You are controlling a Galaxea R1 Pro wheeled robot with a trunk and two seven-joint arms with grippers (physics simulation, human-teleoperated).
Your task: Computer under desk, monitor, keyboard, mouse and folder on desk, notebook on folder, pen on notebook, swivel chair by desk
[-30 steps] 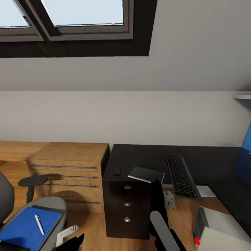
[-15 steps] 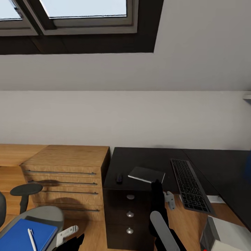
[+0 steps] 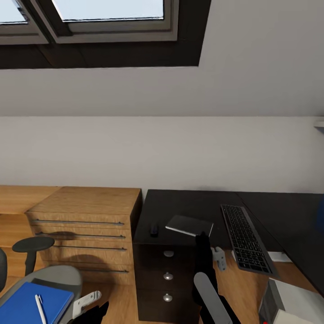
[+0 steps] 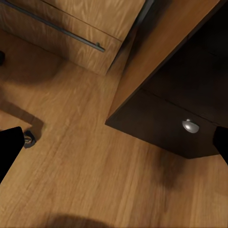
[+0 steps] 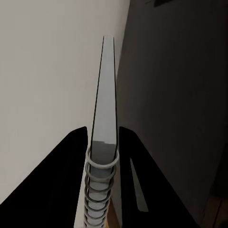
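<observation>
The black-topped desk [image 3: 198,204] stands ahead, with its drawer unit [image 3: 167,274] below. My right gripper [image 3: 202,236] is shut on the dark notebook [image 3: 186,224] at the desk's front edge. In the right wrist view the spiral-bound notebook [image 5: 104,95] runs edge-on between the fingers of that gripper [image 5: 102,135]. The mouse [image 3: 154,230] lies left of the notebook and the keyboard [image 3: 246,245] to its right. The blue folder [image 3: 27,308], with the pen [image 3: 39,309] on it, rests on the swivel chair [image 3: 60,275]. My left gripper [image 3: 90,311] [image 4: 115,147] hangs open over the floor. The computer [image 3: 290,303] sits at lower right.
A wooden dresser [image 3: 85,211] with long bar handles stands against the desk's left side. The chair's black armrest [image 3: 32,244] rises in front of it. A sloped grey wall and a dark-framed skylight [image 3: 108,18] are above. A silver drawer knob [image 4: 190,126] is close to my left gripper.
The whole view shifted over the last second, so the desk, chair and computer sit lower in the picture. My right gripper stays shut on the notebook. Nothing moved in the last half second.
</observation>
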